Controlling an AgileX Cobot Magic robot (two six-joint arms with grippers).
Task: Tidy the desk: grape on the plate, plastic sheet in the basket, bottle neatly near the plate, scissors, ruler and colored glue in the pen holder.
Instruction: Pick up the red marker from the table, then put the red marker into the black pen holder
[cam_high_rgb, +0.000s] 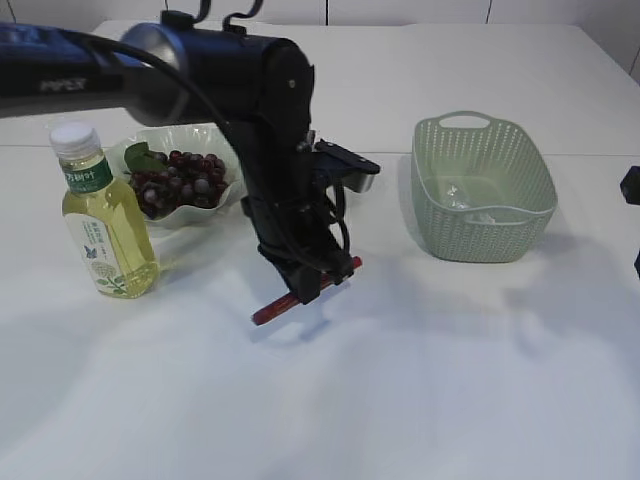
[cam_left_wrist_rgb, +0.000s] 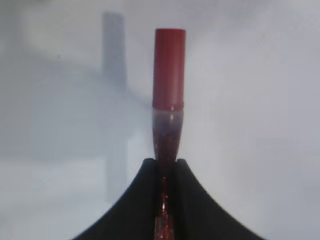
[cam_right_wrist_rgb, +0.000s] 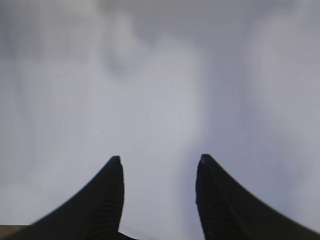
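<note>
Grapes (cam_high_rgb: 180, 182) on plate (cam_high_rgb: 222, 135), plastic sheet (cam_high_rgb: 470, 205) in basket (cam_high_rgb: 480, 185), bottle (cam_high_rgb: 100, 215) beside plate. My left tool (cam_high_rgb: 312, 283) clamps glue pen (cam_left_wrist_rgb: 168, 95); right tool (cam_right_wrist_rgb: 159, 197) parted, empty. Pen holder, scissors, ruler unseen.

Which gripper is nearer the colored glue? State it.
Left. The left gripper has its fingers shut on the colored glue. The right gripper is open over bare table, no glue in its view.

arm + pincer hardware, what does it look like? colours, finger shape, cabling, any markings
Left arm: glossy black tubular links, a silver-grey rounded joint cap, faint pale lettering too blurred to read, black cables looping by the wrist. Left pincer black. Both wrist views show matte black fingers tapering in a curve to narrow tips; the right pincer has finely ribbed inner faces.
</note>
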